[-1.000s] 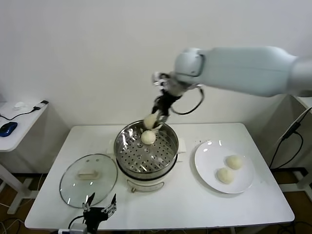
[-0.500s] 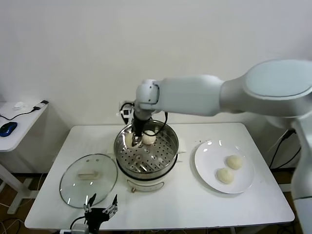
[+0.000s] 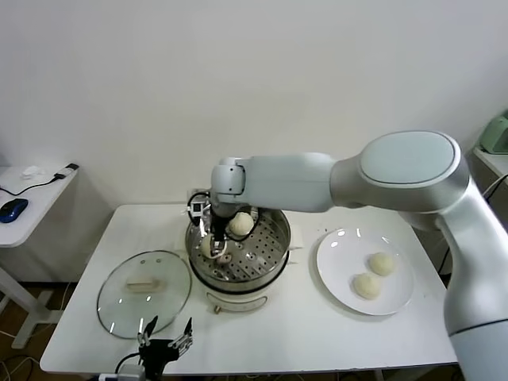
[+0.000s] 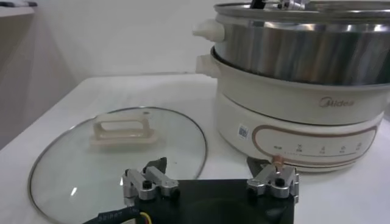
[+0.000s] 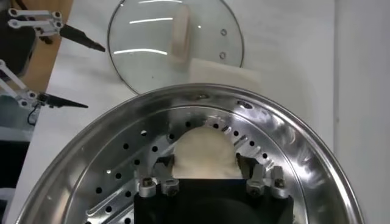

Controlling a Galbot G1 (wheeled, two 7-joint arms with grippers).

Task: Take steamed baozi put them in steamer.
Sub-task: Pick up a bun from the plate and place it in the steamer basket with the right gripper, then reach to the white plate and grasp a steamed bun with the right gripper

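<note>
The steamer [image 3: 238,248] is polished, mirror-bright perforated steel on a smooth, glossy cream plastic base [image 4: 292,115]. The baozi [image 5: 204,153] look matt, soft and doughy. The lid [image 3: 144,293] is clear shiny glass, the plate [image 3: 343,279] glossy white, the table [image 3: 317,333] smooth matt white

Bright, even light; steel glare

The left gripper [image 4: 210,182] hovers low over a white table [image 4: 91,91], fingers spread apart, holding nothing. Beside it lies a round glass lid [image 4: 116,159] with a cream handle. Just behind stands the steamer [image 4: 304,52], its shiny steel basket seated on a cream electric base.
</note>
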